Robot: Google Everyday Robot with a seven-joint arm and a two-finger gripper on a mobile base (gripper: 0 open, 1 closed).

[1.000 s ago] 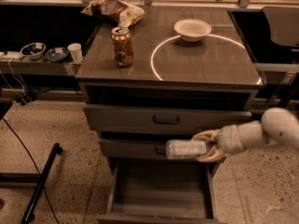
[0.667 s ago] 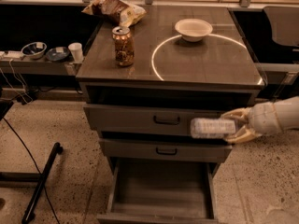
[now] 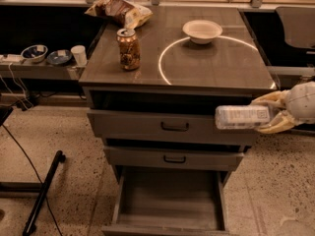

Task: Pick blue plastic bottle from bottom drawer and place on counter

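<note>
Plastic bottle (image 3: 242, 117) sits clamped sideways in the claw (image 3: 262, 116), out of the drawer (image 3: 167, 193), below the tabletop (image 3: 216, 63) edge; carrying step judged under way, next calls for raising above tabletop.

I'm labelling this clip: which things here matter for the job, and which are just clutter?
Job: blue plastic bottle, held sideways in the hand, level with the top drawer; open bottom drawer; counter.
Lying about: drink can, white bowl, snack bag on the counter; bowls, cup on side shelf.
</note>
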